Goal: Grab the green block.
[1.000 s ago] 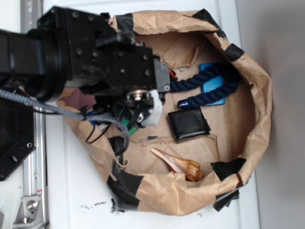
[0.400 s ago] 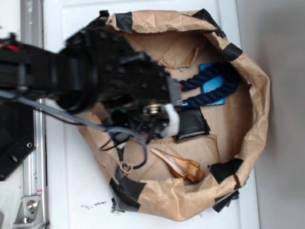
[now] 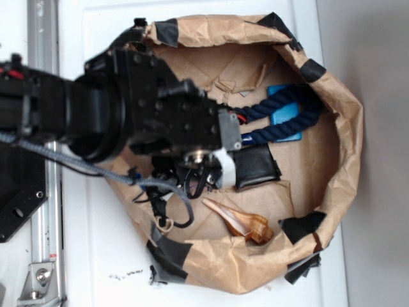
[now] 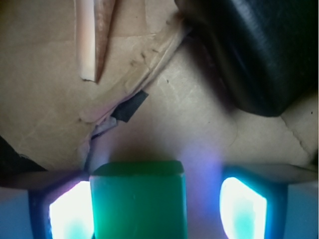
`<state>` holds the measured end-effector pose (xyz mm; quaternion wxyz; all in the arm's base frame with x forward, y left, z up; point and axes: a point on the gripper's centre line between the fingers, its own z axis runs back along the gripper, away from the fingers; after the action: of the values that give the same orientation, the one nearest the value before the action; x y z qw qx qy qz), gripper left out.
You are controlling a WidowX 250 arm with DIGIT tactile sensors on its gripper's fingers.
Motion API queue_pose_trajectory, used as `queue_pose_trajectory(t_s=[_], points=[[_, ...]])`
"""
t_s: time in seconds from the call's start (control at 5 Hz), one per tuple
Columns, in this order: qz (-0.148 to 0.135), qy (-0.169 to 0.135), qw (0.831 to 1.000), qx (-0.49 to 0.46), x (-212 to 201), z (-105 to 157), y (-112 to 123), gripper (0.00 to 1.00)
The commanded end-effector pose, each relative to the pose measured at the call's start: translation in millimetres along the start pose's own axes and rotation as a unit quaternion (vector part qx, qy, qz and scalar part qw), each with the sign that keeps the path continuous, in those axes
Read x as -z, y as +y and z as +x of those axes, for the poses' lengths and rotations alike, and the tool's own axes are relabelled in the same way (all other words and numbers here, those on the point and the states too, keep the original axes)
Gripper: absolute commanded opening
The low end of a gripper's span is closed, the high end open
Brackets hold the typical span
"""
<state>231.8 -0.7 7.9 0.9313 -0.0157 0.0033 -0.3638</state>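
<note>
**Green block sits between the fingers**

In your wrist view the green block [image 4: 137, 199] lies on the brown paper between the two fingers [image 4: 65, 211], which stand apart; the left one is just beside it, the right one clear of it. The black wallet [image 4: 259, 50] is beyond the block to the right, the shell [image 4: 94, 35] beyond it to the left. From outside, the arm hides the block; the gripper [image 3: 204, 167] hangs just left of the wallet [image 3: 255, 166].

From outside, the arm [image 3: 128, 115] hides the green block from you; the wrist view cuts the block [image 4: 138, 201] at its bottom edge; the wallet [image 4: 259, 50] runs off top-right.
</note>
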Motion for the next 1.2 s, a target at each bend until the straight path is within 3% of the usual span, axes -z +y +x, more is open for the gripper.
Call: queue_pose_trajectory(t_s=[0.0, 0.2, 0.4, 0.8, 1.0], points=[[0.027, 0.016, 0.999, 0.005, 14.0, 2.1, 16.1, 1.00], [0.023, 0.014, 1.000, -0.012, 12.0, 0.3, 20.3, 1.00], [0.012, 0.003, 0.999, -0.050, 10.7, -3.3, 23.1, 0.00], [0.007, -0.009, 0.993, -0.120, -10.1, -7.1, 30.2, 0.00], [0.021, -0.027, 0.986, -0.163, -40.0, -4.2, 35.7, 0.00]])
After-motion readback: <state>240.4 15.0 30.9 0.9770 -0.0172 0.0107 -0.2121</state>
